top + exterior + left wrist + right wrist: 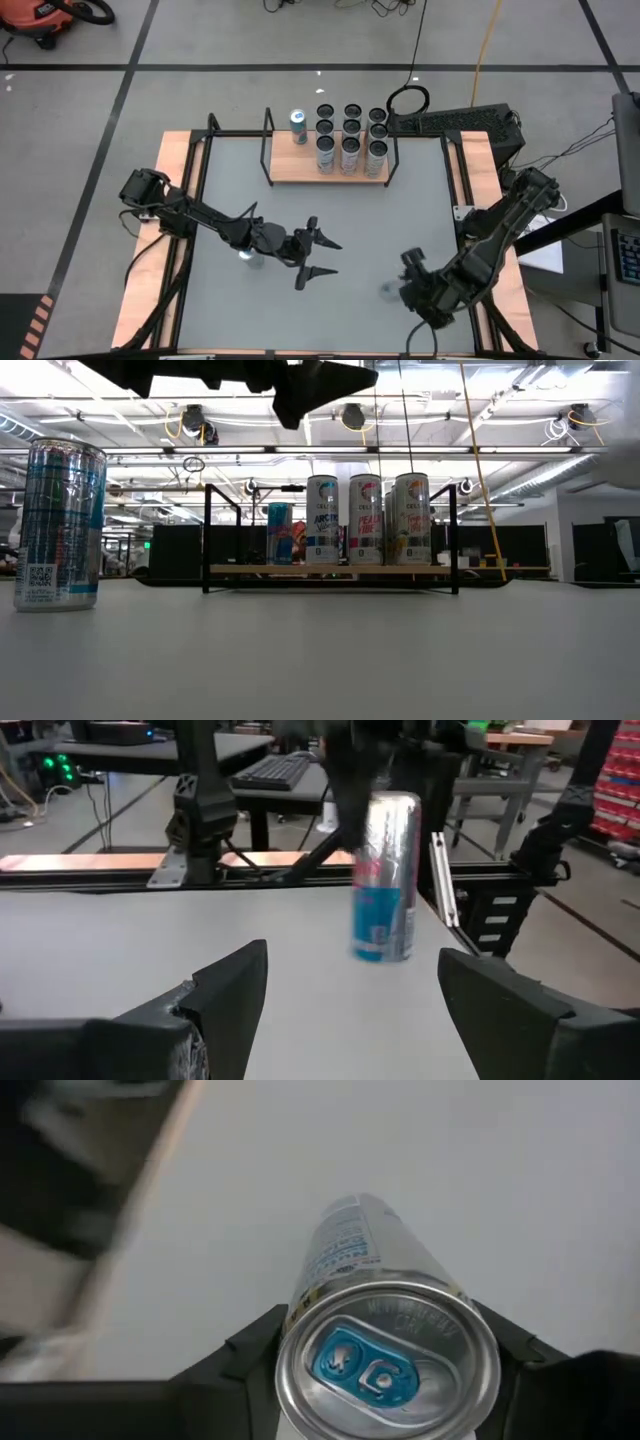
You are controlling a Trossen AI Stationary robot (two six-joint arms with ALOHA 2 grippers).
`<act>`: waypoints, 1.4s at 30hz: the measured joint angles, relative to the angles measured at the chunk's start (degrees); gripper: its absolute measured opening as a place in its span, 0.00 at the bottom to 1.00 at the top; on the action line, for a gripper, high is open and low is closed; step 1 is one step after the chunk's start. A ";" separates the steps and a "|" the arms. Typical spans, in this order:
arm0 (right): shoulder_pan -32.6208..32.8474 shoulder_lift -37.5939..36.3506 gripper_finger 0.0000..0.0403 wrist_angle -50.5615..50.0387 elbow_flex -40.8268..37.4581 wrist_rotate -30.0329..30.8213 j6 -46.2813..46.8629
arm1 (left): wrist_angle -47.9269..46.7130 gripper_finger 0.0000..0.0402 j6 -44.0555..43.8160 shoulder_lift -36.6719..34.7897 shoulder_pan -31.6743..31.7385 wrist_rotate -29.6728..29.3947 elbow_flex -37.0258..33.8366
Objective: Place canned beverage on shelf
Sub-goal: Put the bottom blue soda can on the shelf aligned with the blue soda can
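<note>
Silver-blue can (385, 1342), label too blurred to read, is upright in the air above the table's (330, 225) right front, clamped by the right gripper (385, 1355). Left gripper (318, 256) hangs spread mid-table. Shelf (328, 172) cans read "ARCTIC" and "PEACH".

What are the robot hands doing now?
Right gripper closed on can, upright above table. Left gripper open, empty. Shelf holds cans; path clear.
</note>
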 joint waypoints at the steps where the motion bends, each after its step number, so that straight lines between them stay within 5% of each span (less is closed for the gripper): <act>1: -0.44 0.00 0.46 0.42 0.72 3.07 -3.62 | -0.03 0.73 0.08 0.00 -0.21 0.03 0.00; 7: -2.72 -0.03 0.48 6.08 1.76 16.73 -27.15 | -0.06 0.73 0.72 0.04 -1.80 0.10 0.00; 17: -7.52 -0.02 0.47 14.94 1.76 18.38 -53.55 | -0.79 0.73 0.10 0.06 -2.18 -2.05 0.00; 22: -8.98 -0.02 0.47 17.07 1.76 18.36 -59.40 | -2.02 0.75 -2.11 0.06 -1.48 -1.68 0.00; 31: -11.59 -0.02 0.47 18.22 1.76 18.32 -68.97 | -1.88 0.93 -1.51 0.06 -0.22 -0.36 0.00; 42: -15.36 -0.02 0.47 19.63 1.76 15.68 -76.04 | -4.22 0.80 -4.97 0.07 0.64 -3.05 0.00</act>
